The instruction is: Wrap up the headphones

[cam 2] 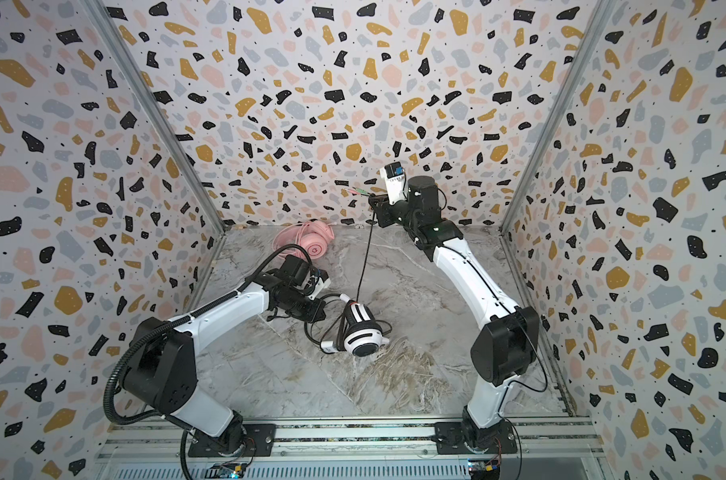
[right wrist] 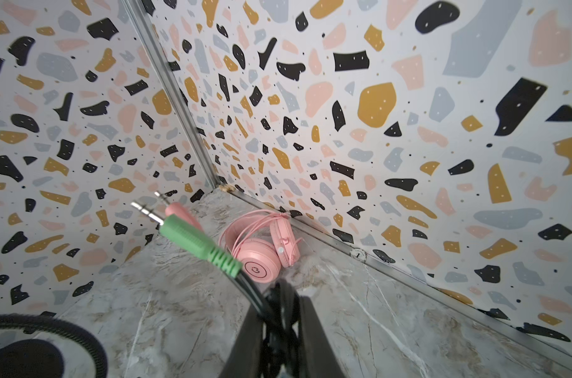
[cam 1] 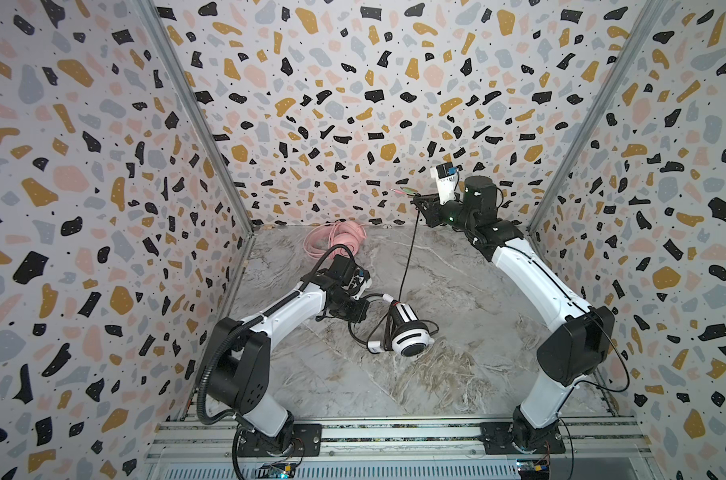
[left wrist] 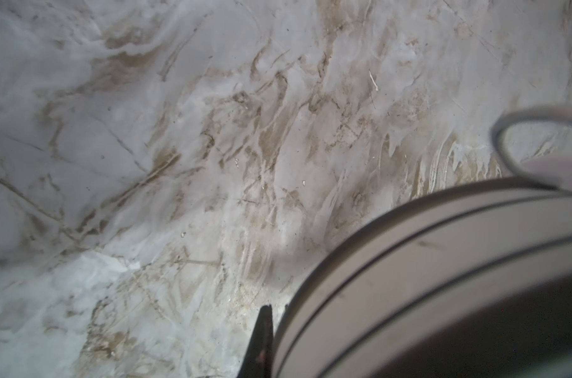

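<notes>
**Top views:** stereo pair, mounted high above the base rail [cam 1: 394,434] and tilted down and forward. The whole counter [cam 1: 456,353] and the walls [cam 1: 353,83] are taken in from afar, nearly identically in both.

**Left wrist view:** held low and very close over the counter, faced downward. The white headset [left wrist: 441,278] is blurred by nearness.

**Right wrist view:** carried high, aimed past the right gripper [right wrist: 278,304] and cord [right wrist: 250,289] toward a rear corner [right wrist: 216,183]. The pink headset [right wrist: 261,261] lying there is also seen in both top views.
</notes>
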`<action>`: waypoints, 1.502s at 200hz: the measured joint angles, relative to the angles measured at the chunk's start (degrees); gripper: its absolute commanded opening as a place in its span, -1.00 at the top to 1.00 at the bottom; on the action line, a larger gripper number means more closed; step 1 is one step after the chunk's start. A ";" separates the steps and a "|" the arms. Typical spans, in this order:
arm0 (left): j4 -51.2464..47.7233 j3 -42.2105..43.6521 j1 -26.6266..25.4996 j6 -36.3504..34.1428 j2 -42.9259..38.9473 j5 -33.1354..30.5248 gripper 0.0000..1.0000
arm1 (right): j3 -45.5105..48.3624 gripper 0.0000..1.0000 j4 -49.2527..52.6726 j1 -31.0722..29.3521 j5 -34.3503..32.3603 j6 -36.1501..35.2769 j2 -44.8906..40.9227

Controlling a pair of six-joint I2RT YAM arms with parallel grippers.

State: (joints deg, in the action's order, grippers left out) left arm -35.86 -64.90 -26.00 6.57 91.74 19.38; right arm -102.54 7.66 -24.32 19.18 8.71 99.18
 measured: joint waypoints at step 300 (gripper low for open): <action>57.79 12.11 15.52 53.64 -8.63 16.41 0.96 | 65.24 1.00 -52.92 -13.57 4.63 39.10 -28.02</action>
State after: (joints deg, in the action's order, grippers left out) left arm 21.93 -52.80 -10.48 60.20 83.11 35.79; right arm -37.30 -45.25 -37.89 23.81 47.81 71.16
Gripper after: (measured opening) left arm 0.070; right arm 0.175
